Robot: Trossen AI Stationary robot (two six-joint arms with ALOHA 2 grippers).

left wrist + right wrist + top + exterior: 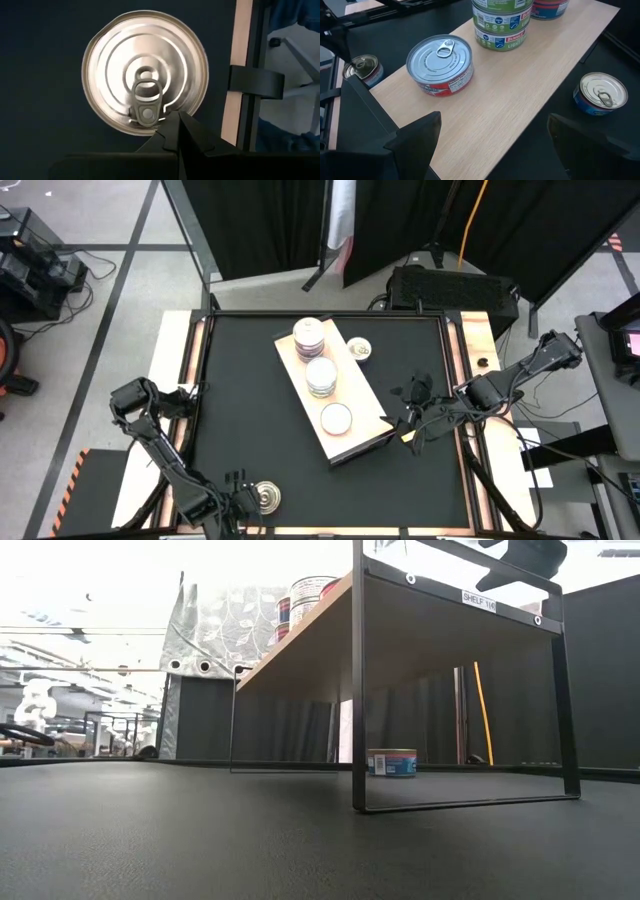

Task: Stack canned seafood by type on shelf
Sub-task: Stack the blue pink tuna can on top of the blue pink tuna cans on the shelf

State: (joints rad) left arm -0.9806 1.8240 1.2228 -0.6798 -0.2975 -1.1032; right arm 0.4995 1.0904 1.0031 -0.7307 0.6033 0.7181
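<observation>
Black tabletop (240, 400), wooden shelf (365, 425) in the middle, one loose can close to the left arm.

Down at the near edge on the left, the left gripper (236, 498) has its fingers pressed together with nothing between them, and the loose can (266, 497) sits just beside their tips, touching or nearly so; the left wrist view shows its pull ring (146, 95) pointing away from the fingers. This arm is much the nearer one to it. In the middle, the shelf runs slantwise and holds a purple stack (309, 335), a green stack (321, 376) and a single red can (336, 418). A blue can (359, 349) sits on the table just beside the shelf's far end. On the right, the right gripper (412, 426) hangs wide open and empty by the shelf's near end.
</observation>
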